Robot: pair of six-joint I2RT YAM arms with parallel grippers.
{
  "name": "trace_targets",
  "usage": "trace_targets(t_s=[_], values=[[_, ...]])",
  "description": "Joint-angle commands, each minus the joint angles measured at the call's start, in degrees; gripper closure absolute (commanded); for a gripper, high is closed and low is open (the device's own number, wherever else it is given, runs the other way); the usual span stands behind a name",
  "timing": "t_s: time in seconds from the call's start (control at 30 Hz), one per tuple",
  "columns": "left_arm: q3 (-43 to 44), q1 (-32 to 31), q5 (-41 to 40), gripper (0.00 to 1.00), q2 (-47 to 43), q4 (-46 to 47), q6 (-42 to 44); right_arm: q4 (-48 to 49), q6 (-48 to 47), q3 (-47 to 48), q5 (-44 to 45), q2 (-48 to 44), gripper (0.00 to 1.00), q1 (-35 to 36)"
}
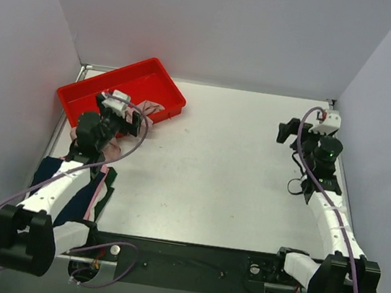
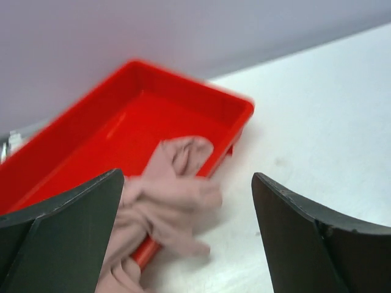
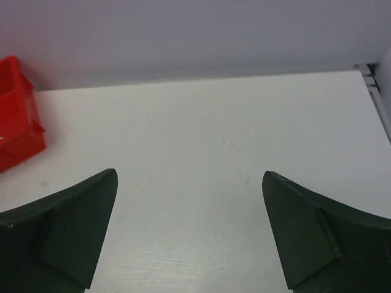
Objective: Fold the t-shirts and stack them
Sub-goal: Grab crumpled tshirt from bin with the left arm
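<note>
Hovering agape over the pink shirt (image 2: 171, 201) draped on the red tray (image 2: 91, 131) rim, the left gripper (image 2: 187, 177) may snag that rim — dragging the tray; the right gripper (image 3: 189, 177) is also agape, empty.

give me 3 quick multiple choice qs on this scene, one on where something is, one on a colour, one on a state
1. Where does the pink shirt lie?
A. spread flat at the middle of the table
B. bunched over the near rim of the red tray, partly in and partly out
C. between the right gripper's fingers

2. What colour is the other shirt?
A. navy
B. yellow
C. white

3. How is the right gripper?
A. shut on a shirt
B. open above the table
C. shut on the tray's rim

Answers:
1. B: the left wrist view shows the cloth crossing the rim.
2. A: the top view shows it dark blue.
3. B: its fingers stand wide apart with only tabletop between them.
</note>
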Motion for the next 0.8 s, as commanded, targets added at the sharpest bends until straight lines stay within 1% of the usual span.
trace_targets(t_s=[0.0, 0.03, 0.07, 0.1, 0.13, 0.17, 0.2, 0.23, 0.27, 0.3, 0.33, 0.37, 0.4, 0.47, 0.57, 0.6, 0.63, 0.67, 0.77], values=[[14.58, -0.82, 7.61, 0.03, -1.85, -17.09, -1.77, -9.22, 7.15, 16.23, -12.21, 2.41, 0.00, 0.22], [20.71, -0.90, 6.55, 0.03, 0.68, -21.46, -2.39, -10.53, 7.95, 18.71, -14.57, 3.48, 0.00, 0.83], [23.73, -0.91, 5.93, 0.03, 2.19, -24.37, -2.75, -11.06, 8.39, 22.13, -15.64, 5.57, 0.00, 1.44], [30.98, -0.73, 4.71, 0.03, 6.29, -30.93, -2.58, -12.38, 8.05, 24.17, -16.87, 6.47, 0.00, 3.54], [34.53, -0.47, 4.18, 0.03, 9.03, -35.43, -2.05, -13.43, 5.96, 27.23, -16.88, 8.30, 0.00, 4.86], [42.92, 0.14, 3.13, 0.03, 13.93, -44.18, -2.05, -15.97, 4.54, 28.74, -16.62, 9.10, 0.00, 7.14], [47.70, 0.67, 3.46, 0.03, 17.37, -48.18, -1.53, -17.99, 1.31, 31.98, -16.27, 10.68, 0.00, 9.77], [55.23, 1.81, 4.60, 0.03, 23.50, -57.01, -0.91, -21.75, 0.06, 35.06, -15.31, 11.65, 0.00, 11.19], [59.92, 2.43, 5.74, 0.03, 26.35, -65.62, 0.92, -24.66, -1.17, 36.31, -14.95, 13.31, 0.00, 13.03], [67.88, 3.13, 5.40, 0.03, 32.38, -69.28, 1.81, -26.17, -1.01, 38.49, -14.86, 14.29, 0.00, 13.66], [74.32, 3.31, 4.01, 0.03, 35.14, -76.45, 3.30, -27.93, 0.47, 39.38, -15.03, 15.60, 0.00, 14.54], [77.95, 4.01, 2.60, 0.03, 40.64, -79.30, 4.27, -28.55, 1.36, 40.70, -15.47, 16.31, 0.00, 14.89], [83.20, 4.71, 0.50, 0.03, 45.14, -84.38, 4.63, -29.34, 2.84, 41.15, -15.39, 17.19, 0.00, 16.12], [88.23, 5.59, -2.05, 0.03, 50.07, -89.32, 5.16, -30.22, 3.21, 41.77, -14.78, 18.16, 0.00, 18.05], [92.21, 6.74, -3.73, 0.03, 54.84, -93.65, 5.34, -31.72, 2.42, 41.77, -13.28, 19.83, 0.00, 21.30], [92.74, 6.74, -3.57, 0.03, 56.16, -94.18, 5.42, -31.72, 2.51, 41.77, -13.10, 20.09, 0.00, 21.84], [92.66, 8.48, -3.82, 0.03, 56.87, -94.36, 5.51, -31.72, 2.68, 41.85, -13.01, 20.62, 0.00, 22.36], [92.58, 8.93, -4.09, 0.03, 57.74, -94.28, 5.51, -33.29, 2.86, 41.77, -12.75, 20.89, 0.00, 22.72], [89.78, 9.99, -5.23, 0.03, 58.72, -92.70, 5.68, -34.01, 3.21, 41.85, -12.22, 21.85, 0.01, 23.95]])
